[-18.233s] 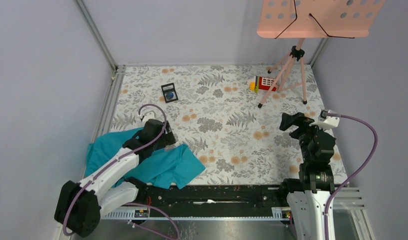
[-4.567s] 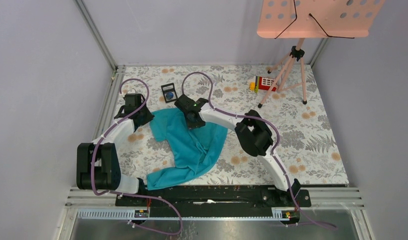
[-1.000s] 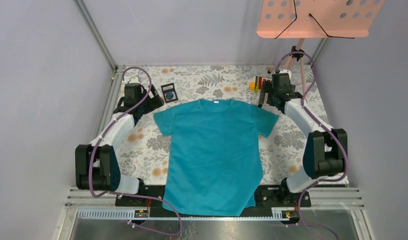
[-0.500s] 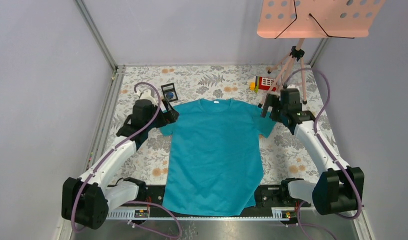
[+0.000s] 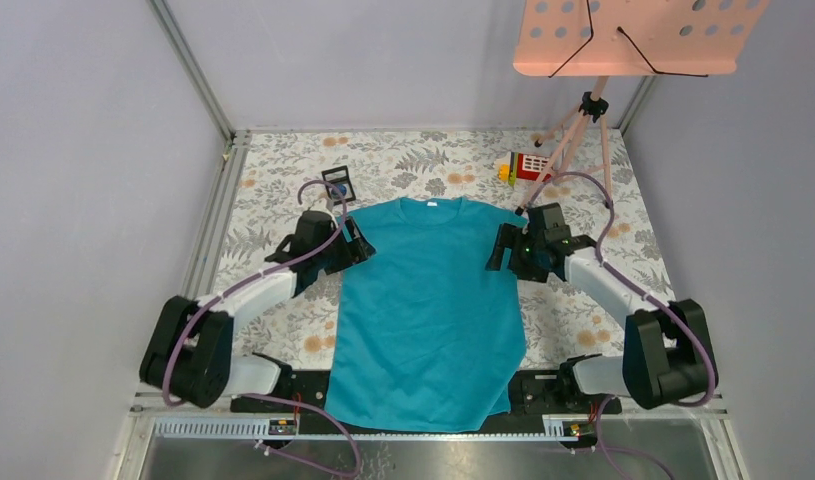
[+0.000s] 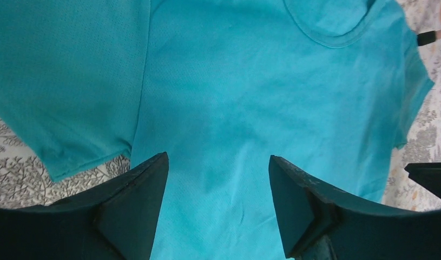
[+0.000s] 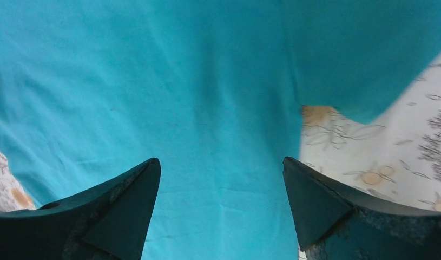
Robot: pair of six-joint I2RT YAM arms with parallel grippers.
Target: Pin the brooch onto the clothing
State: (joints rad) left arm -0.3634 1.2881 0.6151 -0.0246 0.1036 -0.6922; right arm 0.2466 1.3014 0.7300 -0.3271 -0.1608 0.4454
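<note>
Teal fine-knit shirt (image 5: 428, 300) lies flat; my left gripper (image 6: 215, 160), nine o'clock, and right gripper (image 7: 219, 160), three, gape wide.

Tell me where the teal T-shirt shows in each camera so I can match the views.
Top external: T-shirt spread flat at centre, collar toward the far side.
Left wrist: T-shirt fills most of the frame, collar upper right.
Right wrist: T-shirt covers left and top; collar out of view.
Shared landmark: floral table cover at the shirt's edges.
</note>
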